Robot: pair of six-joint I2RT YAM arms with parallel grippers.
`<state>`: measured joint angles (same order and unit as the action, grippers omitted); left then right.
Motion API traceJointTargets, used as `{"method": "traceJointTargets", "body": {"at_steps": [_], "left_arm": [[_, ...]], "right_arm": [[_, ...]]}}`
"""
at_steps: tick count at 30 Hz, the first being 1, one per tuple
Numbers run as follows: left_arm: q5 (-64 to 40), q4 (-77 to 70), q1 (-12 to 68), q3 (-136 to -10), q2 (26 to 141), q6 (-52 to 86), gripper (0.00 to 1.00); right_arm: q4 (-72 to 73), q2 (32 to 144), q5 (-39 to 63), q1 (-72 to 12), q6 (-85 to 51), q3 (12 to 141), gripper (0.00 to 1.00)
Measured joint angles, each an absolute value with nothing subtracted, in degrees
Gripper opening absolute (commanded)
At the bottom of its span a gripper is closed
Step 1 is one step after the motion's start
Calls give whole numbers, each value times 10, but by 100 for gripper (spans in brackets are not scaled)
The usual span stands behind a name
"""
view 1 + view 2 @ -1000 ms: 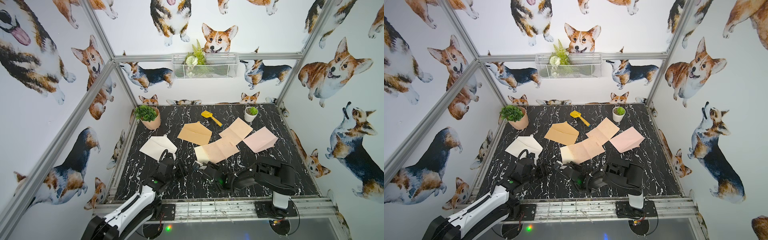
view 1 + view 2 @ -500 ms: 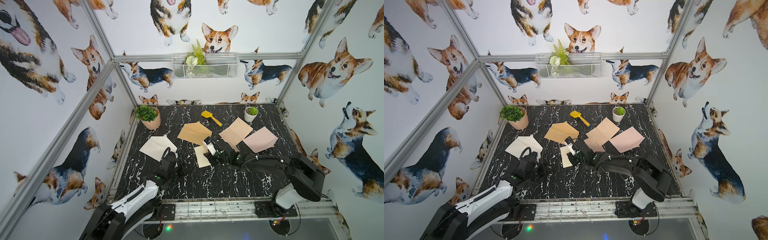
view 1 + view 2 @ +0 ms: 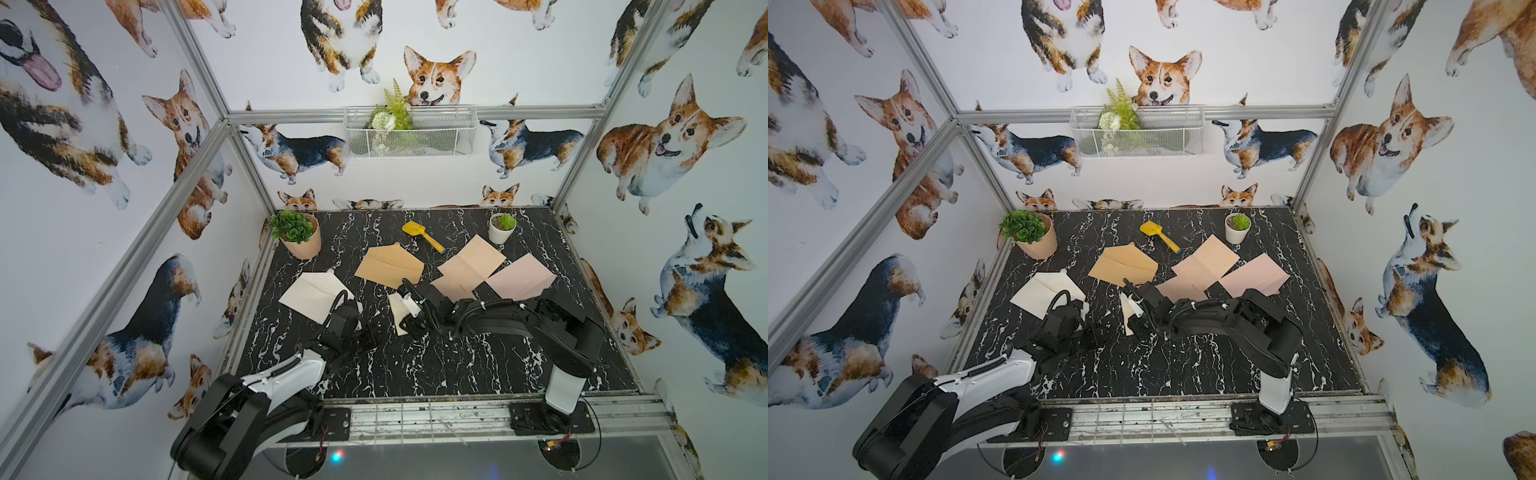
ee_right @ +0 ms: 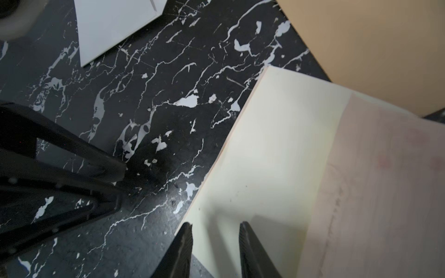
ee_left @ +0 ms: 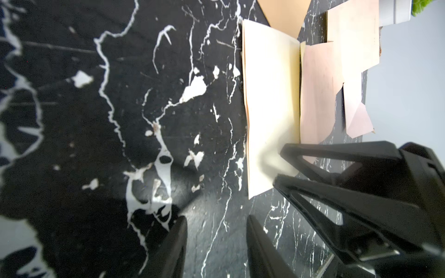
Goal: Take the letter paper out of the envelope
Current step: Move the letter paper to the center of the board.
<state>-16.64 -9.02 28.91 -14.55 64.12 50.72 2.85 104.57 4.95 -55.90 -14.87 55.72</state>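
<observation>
The cream letter paper [image 3: 395,306] [image 4: 265,156] lies flat on the black marble table, partly under a pink sheet [image 4: 385,192]. My right gripper [image 3: 409,318] [image 4: 215,228] is open. Its fingertips [image 5: 286,154] stand over the paper's near corner with nothing clamped. A white envelope [image 3: 311,293] lies to the left and a tan envelope [image 3: 388,266] lies behind the paper. My left gripper [image 3: 371,331] [image 5: 216,223] is open over bare table, a short way left of the paper, and holds nothing.
Pink sheets [image 3: 471,259] and a pink envelope [image 3: 519,279] lie right of centre. A yellow toy shovel [image 3: 422,235], a white pot [image 3: 502,228] and a terracotta pot [image 3: 299,235] stand at the back. A wire basket [image 3: 409,137] hangs on the rear wall.
My right gripper has turned in place at the cream paper, and its jaws have opened from shut. The left gripper's jaws have narrowed but stay apart.
</observation>
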Motion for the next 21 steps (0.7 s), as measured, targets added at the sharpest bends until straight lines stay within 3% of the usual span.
{"method": "traceJointTargets", "body": {"at_steps": [8, 14, 21], "left_arm": [[-146, -57, 289, -145, 599, 497, 43], [-142, -48, 289, -135, 602, 492, 43], [-140, -52, 289, -131, 602, 489, 43]], "right_arm": [[26, 1060, 13, -590, -154, 557, 31], [55, 1067, 0, -660, -173, 550, 30], [37, 1013, 5, -672, -197, 519, 31]]}}
